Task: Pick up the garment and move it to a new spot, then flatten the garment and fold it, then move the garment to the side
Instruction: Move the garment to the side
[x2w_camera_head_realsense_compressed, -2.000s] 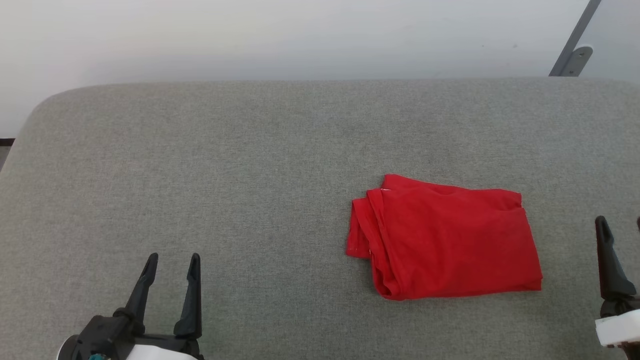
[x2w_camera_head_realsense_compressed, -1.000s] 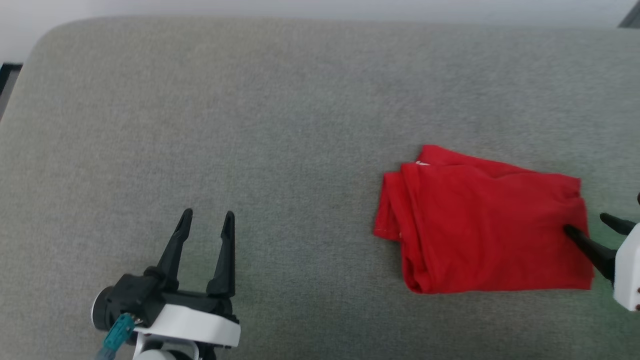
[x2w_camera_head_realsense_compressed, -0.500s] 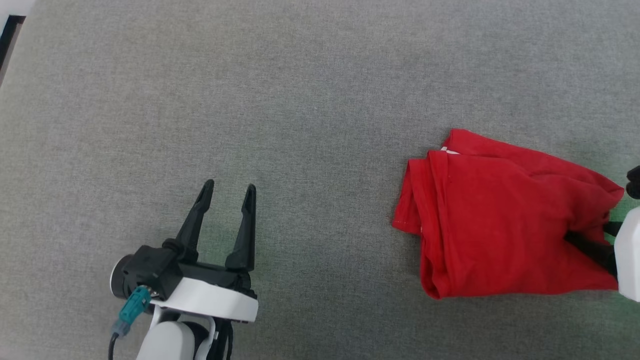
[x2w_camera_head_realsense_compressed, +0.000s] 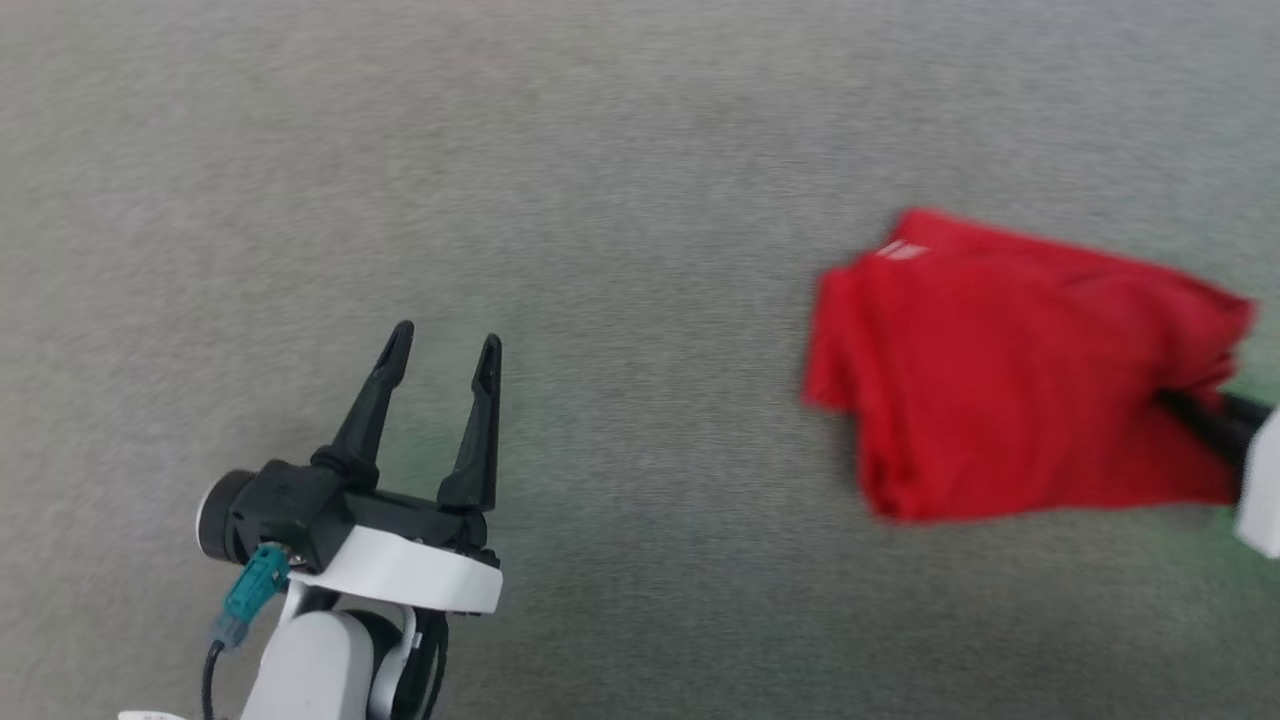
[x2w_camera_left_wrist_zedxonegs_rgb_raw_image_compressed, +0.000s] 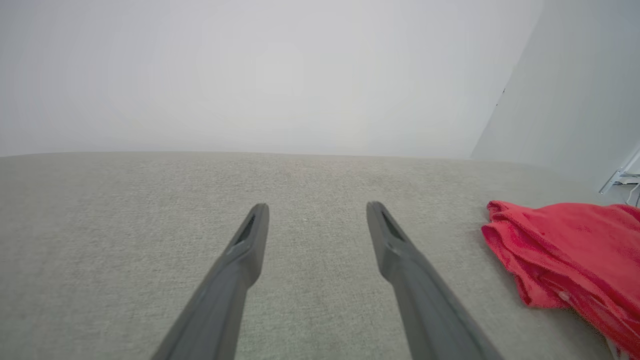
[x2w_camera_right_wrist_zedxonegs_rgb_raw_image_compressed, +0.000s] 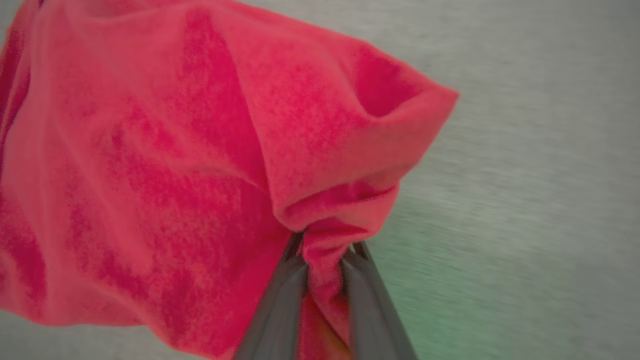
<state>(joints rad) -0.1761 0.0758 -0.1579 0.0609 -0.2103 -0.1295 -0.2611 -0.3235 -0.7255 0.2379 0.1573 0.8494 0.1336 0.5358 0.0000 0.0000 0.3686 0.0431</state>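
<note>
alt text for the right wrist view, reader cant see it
The right gripper pinches a bunched fold of the red garment between its two dark fingers. The rest of the cloth spreads up and left over a blurred grey surface.

grey cushion (x2w_camera_head_realsense_compressed: 640, 150) open at left, garment (x2w_camera_head_realsense_compressed: 1010, 370) blocking right

Blurred garment (x2w_camera_head_realsense_compressed: 1010, 370) hides the right gripper (x2w_camera_right_wrist_zedxonegs_rgb_raw_image_compressed: 322, 252) tips.

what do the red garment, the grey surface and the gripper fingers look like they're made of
The garment: soft matte knit, likely cotton jersey; it bunches and drapes where the right gripper pinches it. The grey surface: woven upholstery-like cloth, with a fine flecked weave. The left gripper fingers: dark, smooth, matte, probably moulded plastic.
</note>
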